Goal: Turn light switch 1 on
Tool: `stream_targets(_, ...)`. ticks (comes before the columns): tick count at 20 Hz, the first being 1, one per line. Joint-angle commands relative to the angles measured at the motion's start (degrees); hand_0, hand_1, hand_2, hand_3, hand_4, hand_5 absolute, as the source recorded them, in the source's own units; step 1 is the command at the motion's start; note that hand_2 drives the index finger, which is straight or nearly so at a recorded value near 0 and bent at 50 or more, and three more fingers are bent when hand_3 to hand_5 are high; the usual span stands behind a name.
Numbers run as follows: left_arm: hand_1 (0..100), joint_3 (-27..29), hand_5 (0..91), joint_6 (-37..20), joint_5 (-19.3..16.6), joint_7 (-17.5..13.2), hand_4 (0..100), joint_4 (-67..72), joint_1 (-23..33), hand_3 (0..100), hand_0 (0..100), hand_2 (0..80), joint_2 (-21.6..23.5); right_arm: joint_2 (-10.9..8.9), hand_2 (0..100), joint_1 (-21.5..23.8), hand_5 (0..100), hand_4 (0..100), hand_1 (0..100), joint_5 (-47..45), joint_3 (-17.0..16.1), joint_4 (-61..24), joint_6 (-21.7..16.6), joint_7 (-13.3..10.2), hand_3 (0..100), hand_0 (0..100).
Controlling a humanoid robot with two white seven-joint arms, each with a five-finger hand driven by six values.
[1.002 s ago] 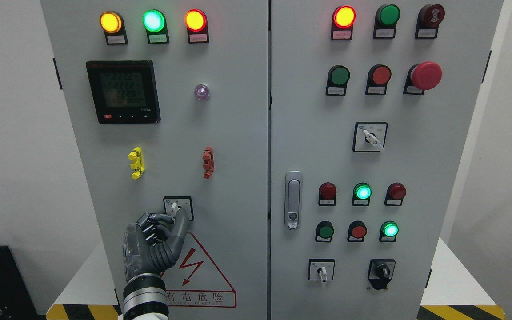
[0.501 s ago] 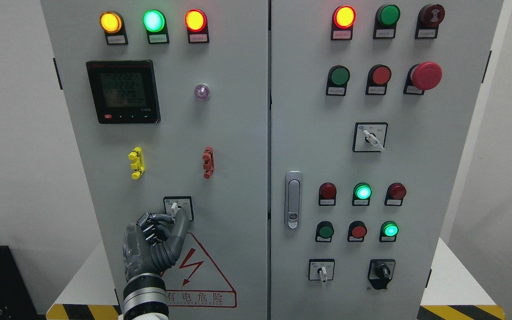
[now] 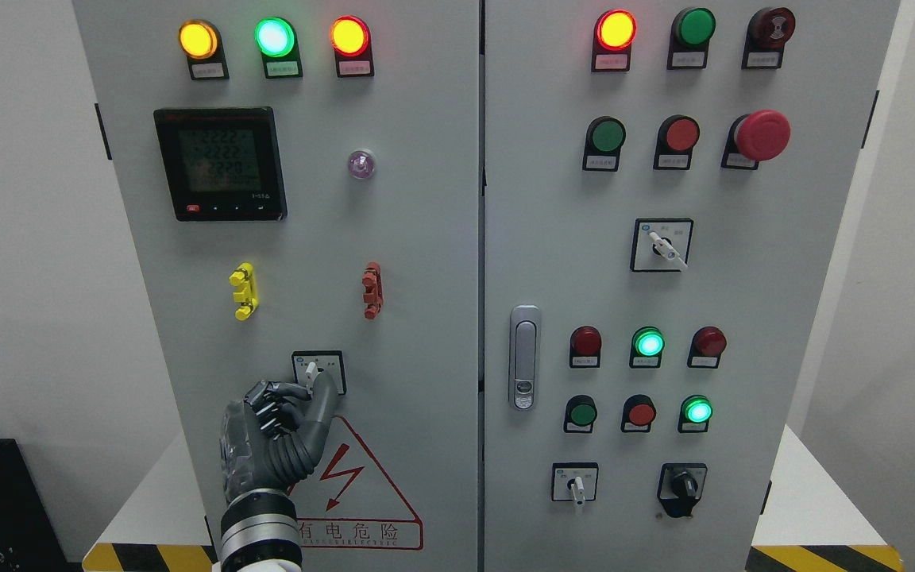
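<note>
Left hand [image 3: 279, 433] rises from bottom edge against left door of grey control cabinet [image 3: 426, 238]; fingers [image 3: 271, 409] curled, thumb [image 3: 322, 397] and one fingertip pinching white knob of rotary switch [image 3: 318, 370], low on left door just above red warning triangle [image 3: 362, 492]; knob tilted up-left; 3 lamps [image 3: 275, 36] lit along door top; digital meter [image 3: 221, 164] below them; right hand out of view.
</note>
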Motion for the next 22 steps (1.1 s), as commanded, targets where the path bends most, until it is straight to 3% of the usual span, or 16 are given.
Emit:
stream_targets(1, 64, -0.08, 84.2, 0.55, -0.06, -0.06, 94, 0.00, 0.05, 97, 56, 65.7, 0.00, 0.00, 0, 0.00, 0, 0, 0, -1.41, 0.00, 0.00, 0.03, 0.01, 0, 0)
stream_targets(22, 61, -0.34, 84.9, 0.64, -0.06, -0.15, 96, -0.09, 0.05, 98, 60, 66.7, 0.00, 0.00, 0, 0.00, 0, 0, 0, -1.41, 0.00, 0.00, 0.03, 0.01, 0, 0)
